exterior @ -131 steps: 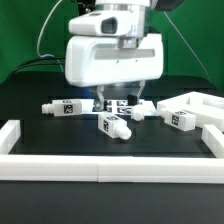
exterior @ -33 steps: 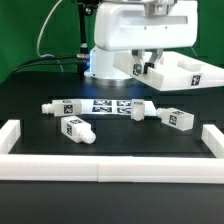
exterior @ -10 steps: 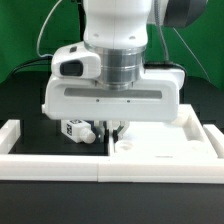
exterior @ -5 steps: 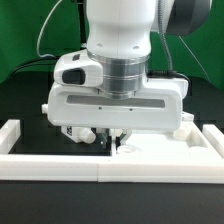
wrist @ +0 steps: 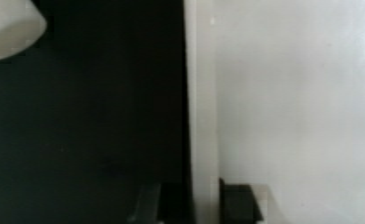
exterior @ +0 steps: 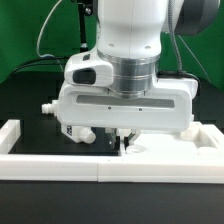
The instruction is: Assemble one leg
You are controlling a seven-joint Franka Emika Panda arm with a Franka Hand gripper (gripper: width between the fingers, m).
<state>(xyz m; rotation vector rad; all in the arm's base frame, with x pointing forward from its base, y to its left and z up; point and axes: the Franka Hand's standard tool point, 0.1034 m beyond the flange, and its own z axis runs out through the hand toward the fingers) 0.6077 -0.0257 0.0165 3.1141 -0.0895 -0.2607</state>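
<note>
White on the arm's housing (exterior: 125,100), with a grey band at the wrist and dark fingertips (wrist: 246,205). White too on the leg (exterior: 75,131), tagged in black-and-white squares, on the flat panel (wrist: 285,100) and on the fence (exterior: 50,166). Matt black for the table (exterior: 28,108), green for the backdrop (exterior: 25,40).

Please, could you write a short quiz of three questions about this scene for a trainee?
1. True or false: the two-finger gripper holds a short white plastic leg.
2. In the wrist view, what lies below the gripper? A) the edge of the large flat white panel; B) a leg; C) a green cloth.
3. Fill in: the table is ____ in colour.
Key: 1 false; 2 A; 3 black.
</note>
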